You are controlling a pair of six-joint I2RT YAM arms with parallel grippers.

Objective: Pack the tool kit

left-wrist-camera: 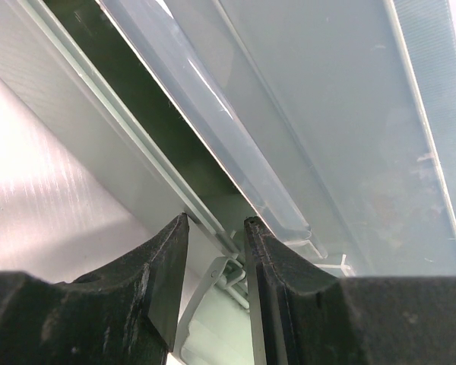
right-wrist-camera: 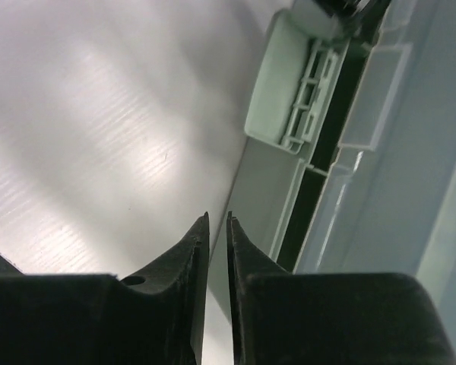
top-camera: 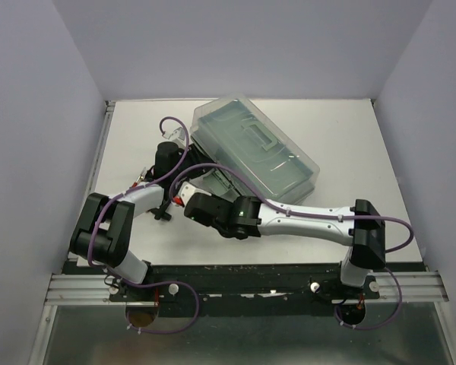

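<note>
Your table point(top-camera: 349, 152) is the white sheet that fills most of the overhead view. The tool case point(top-camera: 254, 148) lies on it slantwise, a see-through box with a moulded handle on its lid. Everything else here is placed against that case.

The left arm point(top-camera: 110, 228) folds up from its base and reaches to the case's near side, where the left gripper point(top-camera: 175, 144) sits hard by the latch. The right arm point(top-camera: 311, 217) stretches across in front of the case's long near side. The right gripper point(top-camera: 186, 204) ends up just off the middle of that side, close below the left one.

On your left wrist camera, the case's clear lid point(left-wrist-camera: 327, 114) fills the upper right, with a dark gap showing between it and the paler base rim below. The lid edge runs down towards the space between the left gripper's point(left-wrist-camera: 216, 228) fingers. They stand a small way apart, but you cannot tell from here whether they bite on the rim or only frame it.

On your right wrist camera, the right gripper's point(right-wrist-camera: 216, 220) fingers are drawn together to a thin slit with nothing in it. It hangs over bare table point(right-wrist-camera: 99, 114), beside the case wall point(right-wrist-camera: 410, 152). A small pale latch point(right-wrist-camera: 289, 99) hangs off the case's edge further ahead.
</note>
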